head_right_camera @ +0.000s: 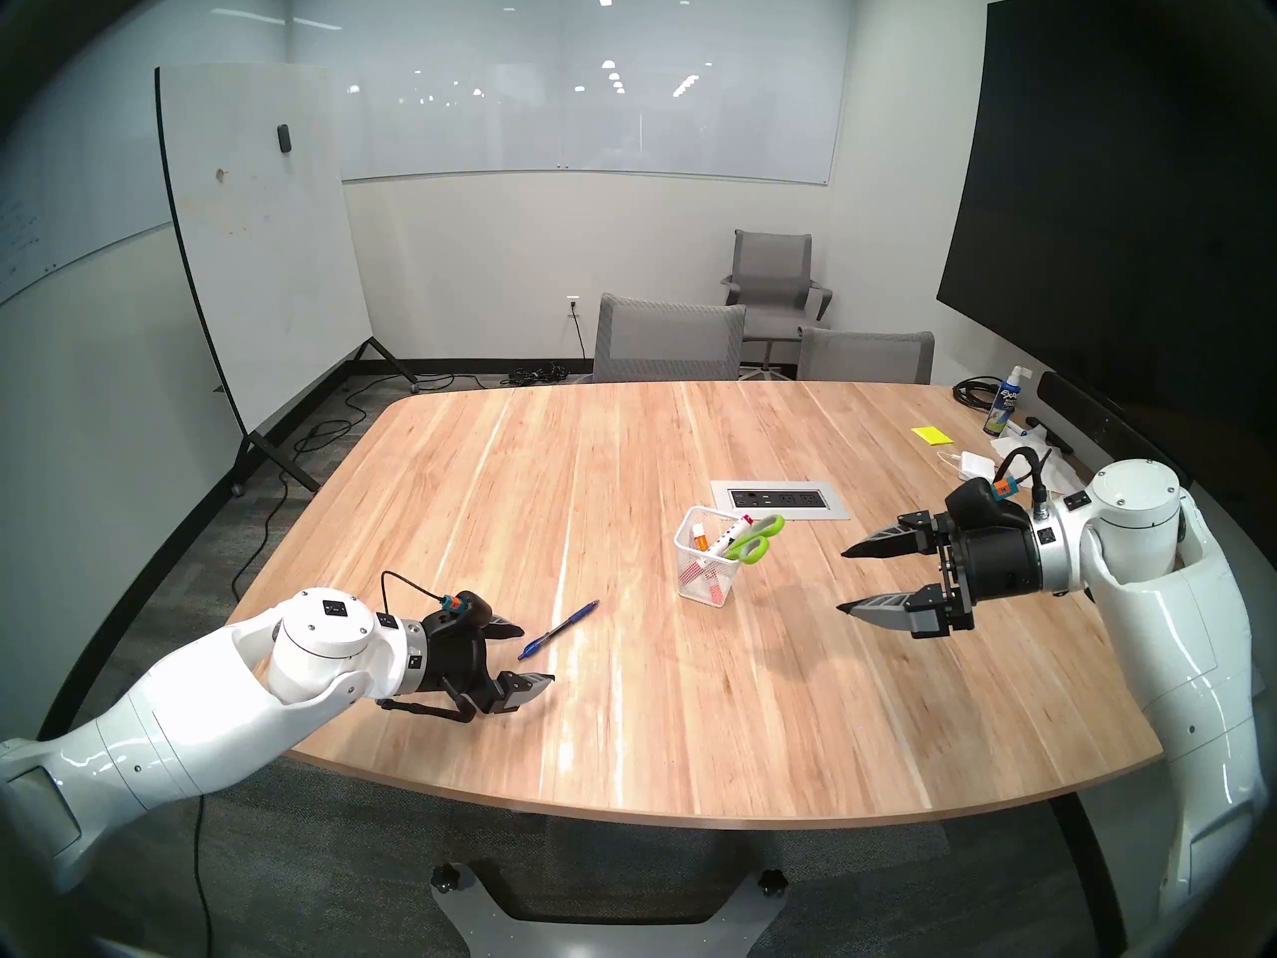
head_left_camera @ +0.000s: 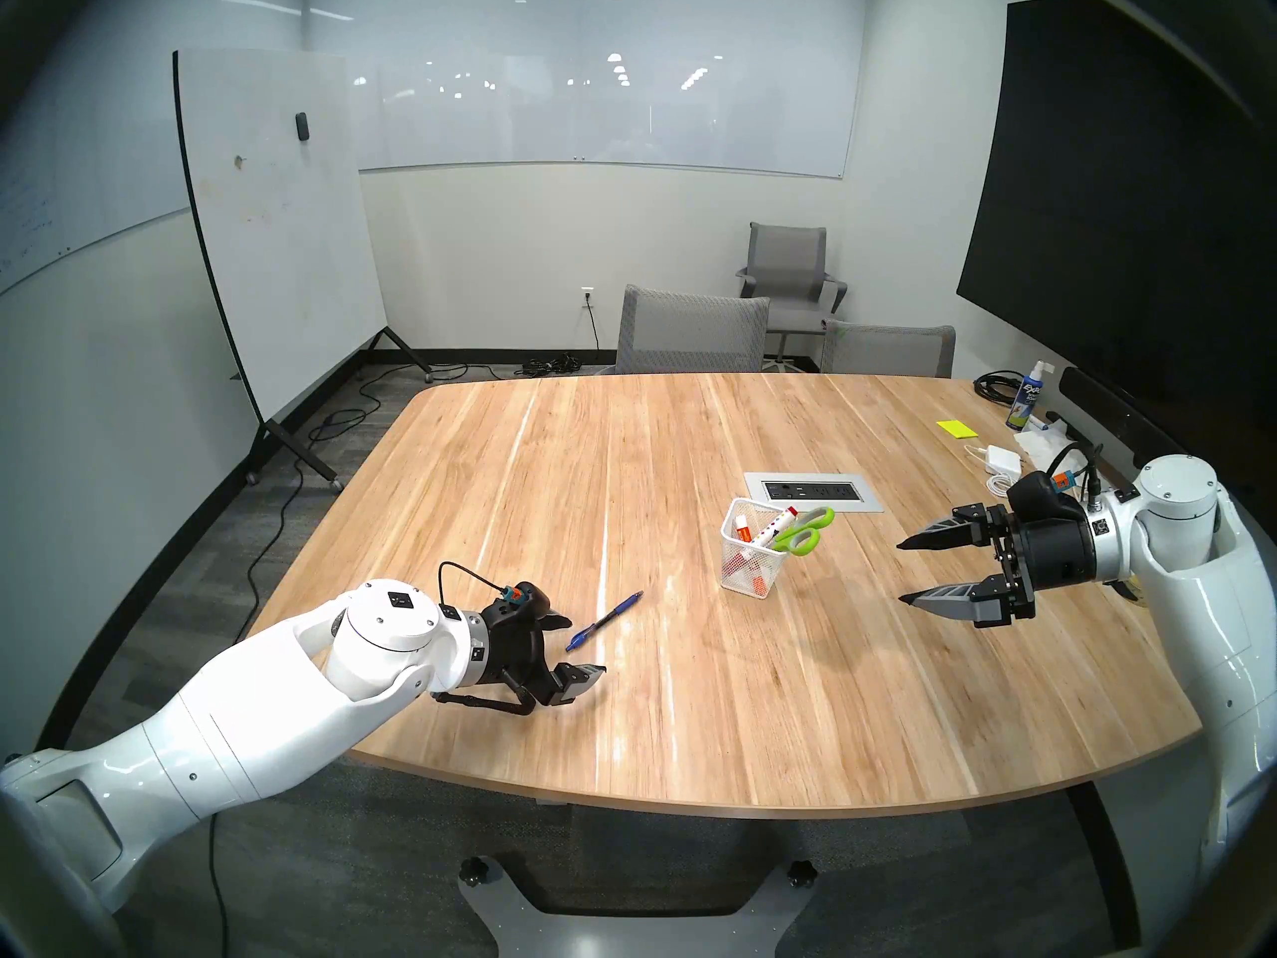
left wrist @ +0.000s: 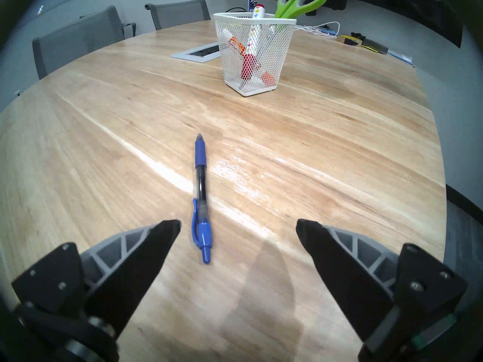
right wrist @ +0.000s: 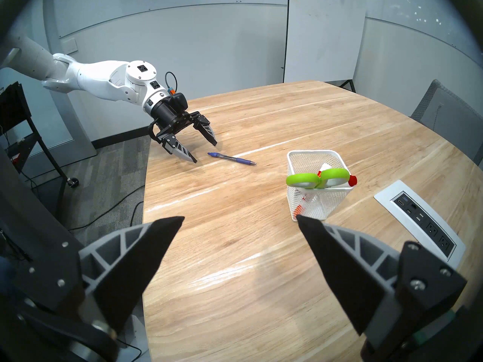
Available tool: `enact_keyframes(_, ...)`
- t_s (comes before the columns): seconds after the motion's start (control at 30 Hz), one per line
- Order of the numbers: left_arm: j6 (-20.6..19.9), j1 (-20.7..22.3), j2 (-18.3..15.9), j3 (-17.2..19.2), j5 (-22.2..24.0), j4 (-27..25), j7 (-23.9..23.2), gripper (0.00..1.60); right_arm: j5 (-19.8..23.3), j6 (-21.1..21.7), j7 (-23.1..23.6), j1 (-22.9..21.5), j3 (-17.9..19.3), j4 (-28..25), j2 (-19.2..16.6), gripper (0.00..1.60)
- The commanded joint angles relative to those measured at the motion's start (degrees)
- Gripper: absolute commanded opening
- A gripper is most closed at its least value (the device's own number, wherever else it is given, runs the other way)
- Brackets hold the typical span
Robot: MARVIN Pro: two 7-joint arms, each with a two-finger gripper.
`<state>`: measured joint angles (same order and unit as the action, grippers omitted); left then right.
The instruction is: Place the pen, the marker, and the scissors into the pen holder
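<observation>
Left wrist view: left gripper [left wrist: 238,224] jaws spread, empty, just short of pen [left wrist: 200,197]; right wrist view: right gripper [head_left_camera: 906,571] jaws spread, empty.

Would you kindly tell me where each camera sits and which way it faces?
Head stereo left: high on the head, looking down at the table; both arms show.
Head stereo right: nearly the same picture.
Left wrist: low behind the left end effector, facing the pen and pen holder.
Right wrist: behind the right end effector, facing the scissors and the left arm.
Both wrist views share pen and holder.
</observation>
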<state>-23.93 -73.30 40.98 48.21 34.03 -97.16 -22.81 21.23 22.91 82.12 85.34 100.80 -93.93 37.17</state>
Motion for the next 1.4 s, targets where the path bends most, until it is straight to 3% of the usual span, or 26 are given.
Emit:
enact_keyframes(0.0,-1.4,2.5,1.7,-0.6,-1.0,1.2,-0.3,1.60,0.3,0.1,0.2,-0.4,0.5,-0.4,-0.2,1.60)
enact_keyframes(1.37,-7.3,8.6,9.3,-3.5,-7.0,9.2,-3.2,1.60,0.3,0.1,0.2,-0.4,0.6,-0.4,-0.2,1.60)
